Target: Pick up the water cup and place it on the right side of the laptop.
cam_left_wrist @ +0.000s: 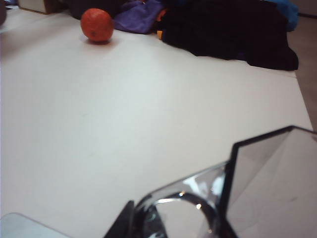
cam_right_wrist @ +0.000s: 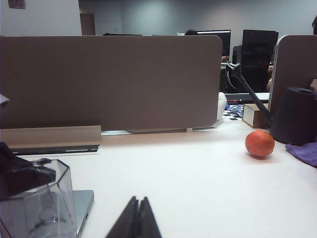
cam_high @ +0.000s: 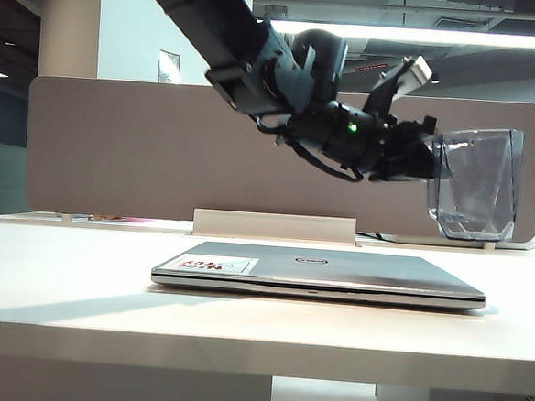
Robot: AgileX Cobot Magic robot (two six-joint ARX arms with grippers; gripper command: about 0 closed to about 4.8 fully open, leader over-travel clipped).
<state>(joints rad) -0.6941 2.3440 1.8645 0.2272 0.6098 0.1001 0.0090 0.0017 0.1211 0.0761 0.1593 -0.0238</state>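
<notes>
1. The water cup (cam_high: 476,183) is held in the air by the left gripper (cam_high: 432,166), above and just past the right end of the laptop (cam_high: 322,272) in the exterior view; it is clear of the table (cam_high: 77,297).
2. The left gripper's fingers are seen clamped together on the cup's near side, at its rim, with the arm reaching in from the upper left across the laptop.
3. The cup is carried roughly upright, its faceted walls widening toward the rim and its thick base lowest.
4. In the left wrist view, the cup's rim and wall (cam_left_wrist: 270,186) are shown close to the camera.
5. The laptop lies closed and flat in the middle of the table, its small round logo facing up and a white sticker (cam_high: 219,264) with red print near its left corner.
6. The right gripper (cam_right_wrist: 137,220) is seen well above the table, its two fingers pressed together with nothing between them.
7. In the right wrist view, the cup (cam_right_wrist: 37,208) appears beside a corner of the laptop (cam_right_wrist: 83,201).
8. An orange (cam_right_wrist: 259,143) rests on the table, well apart from the laptop, near a purple cloth (cam_right_wrist: 304,151).
9. A grey partition (cam_high: 143,146) stands behind the table.
</notes>
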